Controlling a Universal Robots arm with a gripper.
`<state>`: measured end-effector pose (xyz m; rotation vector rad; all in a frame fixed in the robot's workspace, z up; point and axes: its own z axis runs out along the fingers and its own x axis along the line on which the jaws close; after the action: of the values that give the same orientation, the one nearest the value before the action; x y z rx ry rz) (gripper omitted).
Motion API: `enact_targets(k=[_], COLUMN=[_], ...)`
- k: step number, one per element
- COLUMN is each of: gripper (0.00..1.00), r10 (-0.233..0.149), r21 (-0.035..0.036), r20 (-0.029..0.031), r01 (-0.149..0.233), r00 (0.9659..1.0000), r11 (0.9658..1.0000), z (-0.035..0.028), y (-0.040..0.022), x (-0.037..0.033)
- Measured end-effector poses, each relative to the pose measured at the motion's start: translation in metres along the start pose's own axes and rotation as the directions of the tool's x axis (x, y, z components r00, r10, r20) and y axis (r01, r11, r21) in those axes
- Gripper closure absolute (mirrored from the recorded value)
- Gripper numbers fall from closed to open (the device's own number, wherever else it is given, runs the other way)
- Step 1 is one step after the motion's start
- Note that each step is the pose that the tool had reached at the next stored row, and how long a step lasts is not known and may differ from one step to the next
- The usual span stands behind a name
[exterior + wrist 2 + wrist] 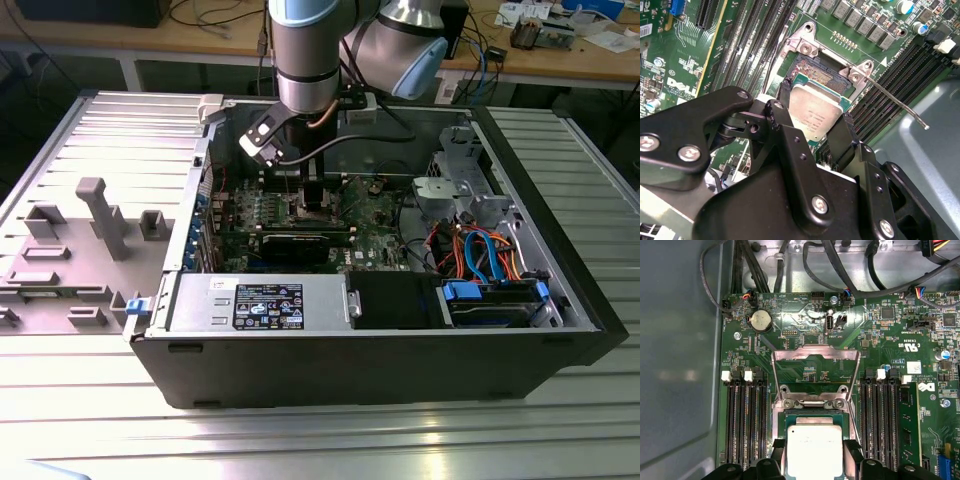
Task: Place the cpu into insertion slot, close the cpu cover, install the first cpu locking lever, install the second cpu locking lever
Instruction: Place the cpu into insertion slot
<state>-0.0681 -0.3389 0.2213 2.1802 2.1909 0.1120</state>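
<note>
My gripper (814,111) hangs low inside the open computer case (560,290), shut on the cpu (816,119). The cpu is a flat square chip with a silver-grey top, and a black finger (846,134) presses on each of two opposite edges. It sits level just over the insertion slot (816,75), whose dark centre still shows beyond the chip. In the first wrist view the cpu (814,452) lies between the fingertips and the cpu cover (815,356) stands swung up and open behind the insertion slot (813,413). A thin metal locking lever (896,101) sticks out free beside the slot.
Long black memory slots (745,420) flank the socket on both sides on the green board (790,340). The grey case wall (680,365) rises close by, and cables (840,270) cross above the board. A power supply (255,300), a drive bay (495,300) and a grey fixture tray (90,240) stand further off.
</note>
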Motion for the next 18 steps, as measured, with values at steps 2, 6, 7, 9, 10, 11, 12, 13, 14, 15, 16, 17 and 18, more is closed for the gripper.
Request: enact_targets(k=[2,6,7,9,10,11,12,13,14,15,16,17,18], gripper=[0.46,0.46,0.46,0.46,0.46,0.46,0.46,0.46,0.46,0.46,0.46,0.46,0.46], r10=[0.004,0.016,0.016,0.016,0.017,0.017,0.017,0.017,0.016,0.013,0.009,0.004,-0.012], r21=[-0.0001,-0.0002,-0.0003,-0.0002,-0.0006,-0.0005,-0.0003,-0.0003,-0.0004,-0.0003,-0.0002,-0.0001,0.0002], r20=[0.0008,0.0022,0.0021,0.0021,0.0017,0.0019,0.0022,0.0021,0.002,0.0017,0.0016,0.0011,-0.0002], r01=[-0.004,-0.016,-0.016,-0.016,-0.017,-0.017,-0.017,-0.017,-0.016,-0.013,-0.009,-0.004,0.012], r00=[1.0,0.9999,0.9999,0.9999,0.9999,0.9999,0.9999,0.9999,0.9999,0.9999,1.0,1.0,0.9999], r11=[1.0,0.9999,0.9999,0.9999,0.9999,0.9999,0.9999,0.9999,0.9999,0.9999,1.0,1.0,0.9999], z=[0.0003,0.0005,0.0005,0.0005,0.0012,0.0028,0.0041,0.0059,0.0072,0.0092,0.0104,0.0115,0.0126], y=[0.0,-0.0001,0.0,0.0,-0.0001,-0.0002,-0.0003,-0.0004,-0.0005,-0.0007,-0.0009,-0.0011,-0.0013], x=[0.0,-0.0001,0.0,0.0,0.0,0.0001,0.0001,0.0001,0.0001,0.0,0.0,0.0,-0.0001])
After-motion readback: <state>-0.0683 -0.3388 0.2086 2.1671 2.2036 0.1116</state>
